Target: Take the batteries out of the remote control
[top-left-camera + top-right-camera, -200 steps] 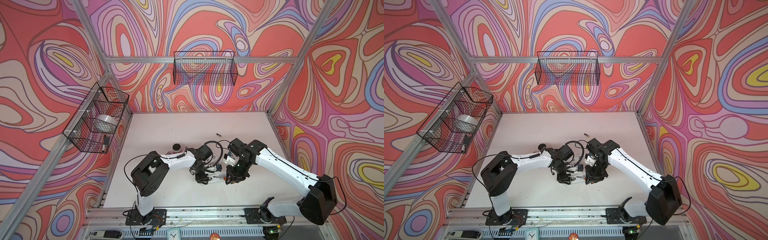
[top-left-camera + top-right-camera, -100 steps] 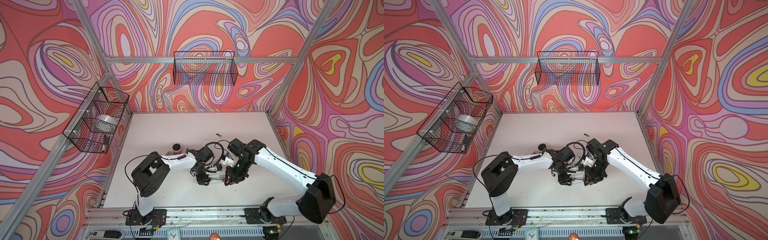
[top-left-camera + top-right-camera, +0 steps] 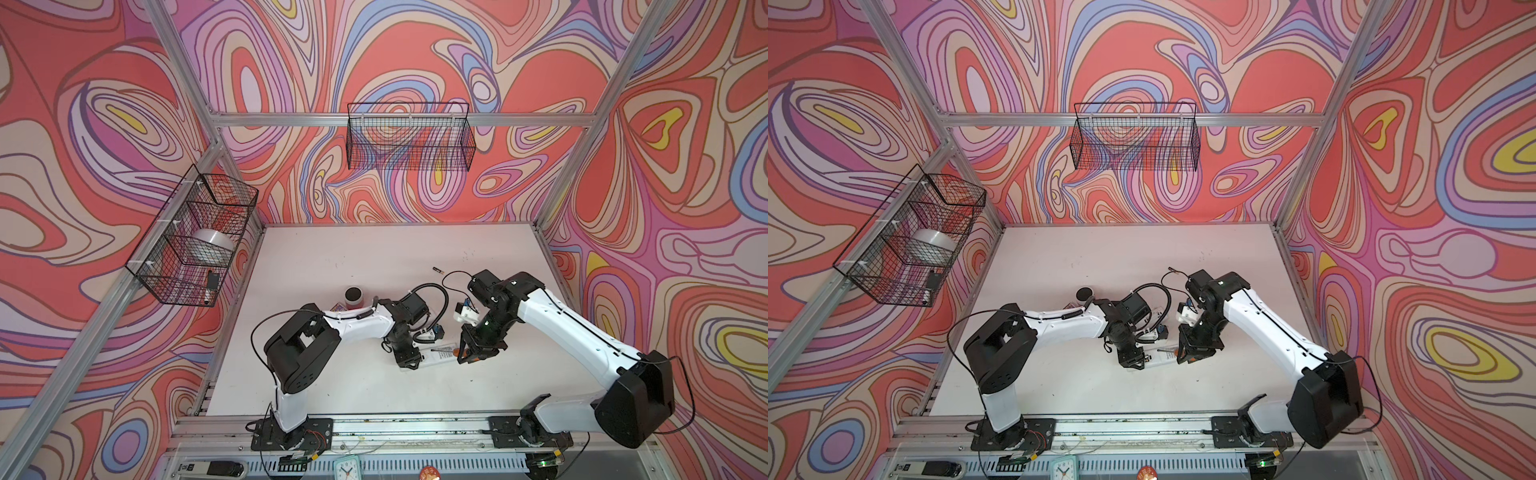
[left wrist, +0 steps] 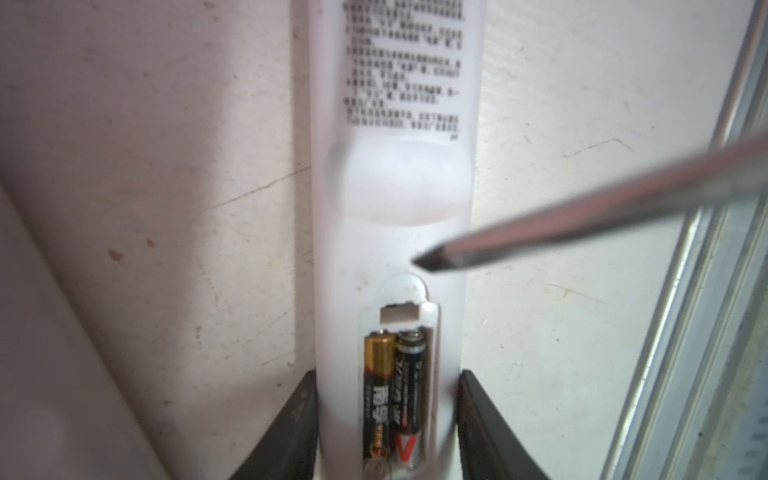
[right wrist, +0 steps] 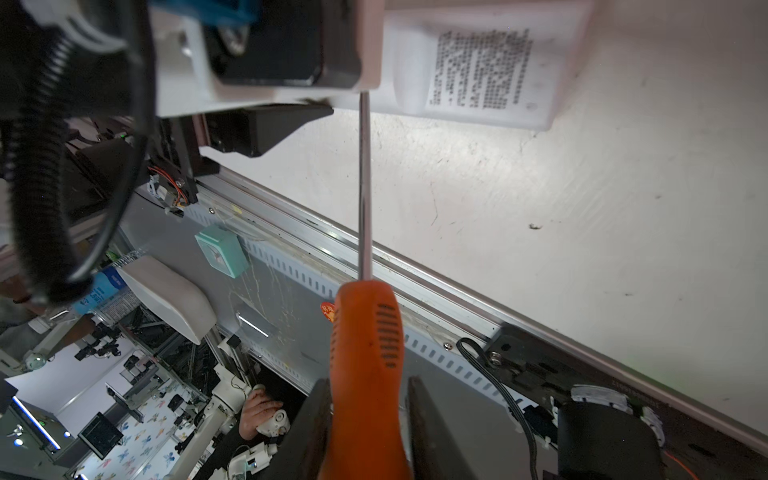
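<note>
Left gripper [image 4: 388,380] clamps the remote control [image 4: 395,187] with the batteries [image 4: 395,395] exposed, so right gripper [image 5: 370,388], closed on the screwdriver [image 5: 365,332], can pry them.

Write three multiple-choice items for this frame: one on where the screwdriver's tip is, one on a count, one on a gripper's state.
1. The tip of the screwdriver is
A. inside a wire basket
B. at the back of the remote, just beyond its open battery bay
C. resting on the table

2. How many batteries show in the open bay?
A. none
B. two
C. four

3. The right gripper is
A. open and empty
B. shut on a battery
C. shut on the screwdriver's handle

Answers:
1 B: the left wrist view shows the tip over the white casing next to the bay.
2 B: two lie side by side in it.
3 C: the right wrist view shows its fingers on either side of the orange handle.
</note>
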